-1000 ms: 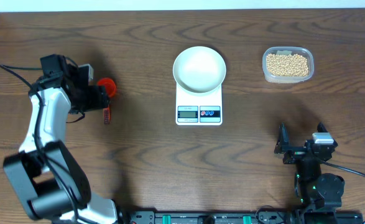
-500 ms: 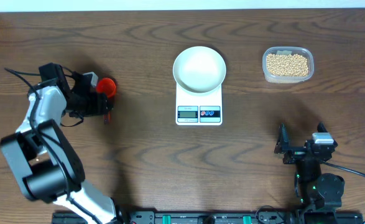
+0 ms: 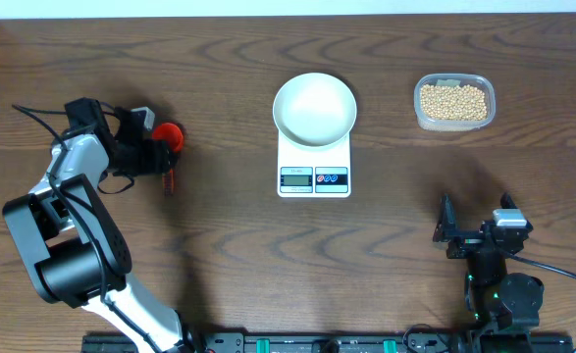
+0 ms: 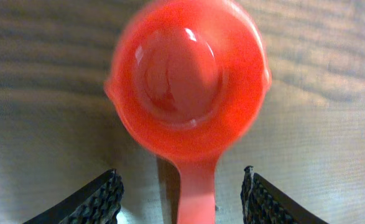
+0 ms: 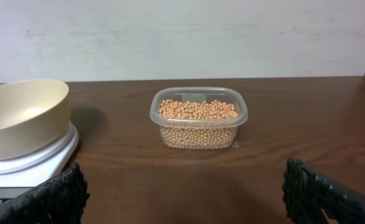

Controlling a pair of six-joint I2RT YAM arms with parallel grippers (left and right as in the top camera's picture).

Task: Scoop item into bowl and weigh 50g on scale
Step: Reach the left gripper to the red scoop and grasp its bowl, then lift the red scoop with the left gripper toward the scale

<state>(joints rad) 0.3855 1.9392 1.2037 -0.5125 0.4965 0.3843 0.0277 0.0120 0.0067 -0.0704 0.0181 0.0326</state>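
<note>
A red measuring scoop [image 3: 170,134] lies on the table at the left, its cup empty in the left wrist view [image 4: 188,81]. My left gripper [image 3: 160,160] is open, with one finger on each side of the scoop's handle [image 4: 182,180], not touching it. The white bowl [image 3: 314,108] stands empty on the white scale [image 3: 314,178] at the middle. The tan beans [image 3: 453,101] fill a clear plastic tub [image 5: 198,134] at the back right. My right gripper [image 3: 476,224] is open and empty near the front right, facing the tub [image 5: 185,183].
The bowl [image 5: 20,115] and scale [image 5: 42,158] sit left of the tub in the right wrist view. Bare wooden table lies between the scoop, the scale and the tub. A wall runs behind the table's far edge.
My left arm has swung and its gripper has settled lower around the red scoop's handle. The right arm, bowl, scale and tub have not moved.
</note>
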